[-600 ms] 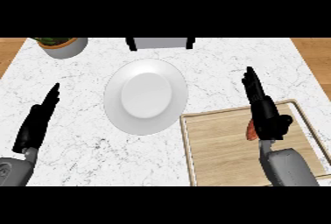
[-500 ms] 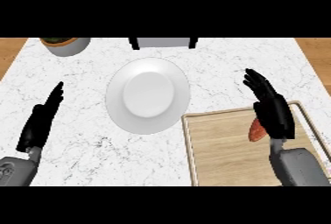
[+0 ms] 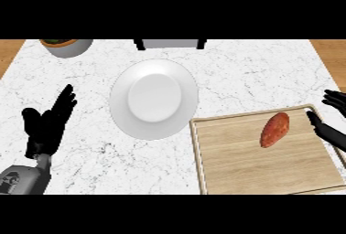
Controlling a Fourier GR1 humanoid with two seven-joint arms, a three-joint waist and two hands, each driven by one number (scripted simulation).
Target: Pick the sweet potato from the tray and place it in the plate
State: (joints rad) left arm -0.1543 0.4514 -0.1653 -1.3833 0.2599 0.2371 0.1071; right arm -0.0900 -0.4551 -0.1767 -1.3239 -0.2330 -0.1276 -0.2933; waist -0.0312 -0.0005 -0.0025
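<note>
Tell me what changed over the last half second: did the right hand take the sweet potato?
No. The right hand swung out to the tray's right edge, fingers open, uncovering the sweet potato, which lies ungrasped on the tray. The plate and left hand stayed about where they were.

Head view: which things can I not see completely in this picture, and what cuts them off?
- Right hand: head view, mostly cut off by the right edge; its forearm does not show.
- Pot: head view, upper part cut off by the top edge; its contents cannot be told.
- Dark-framed object: head view, only a lower strip shows at the top edge; cannot be identified.
- Left forearm: head view, cut off by the lower edge.
</note>
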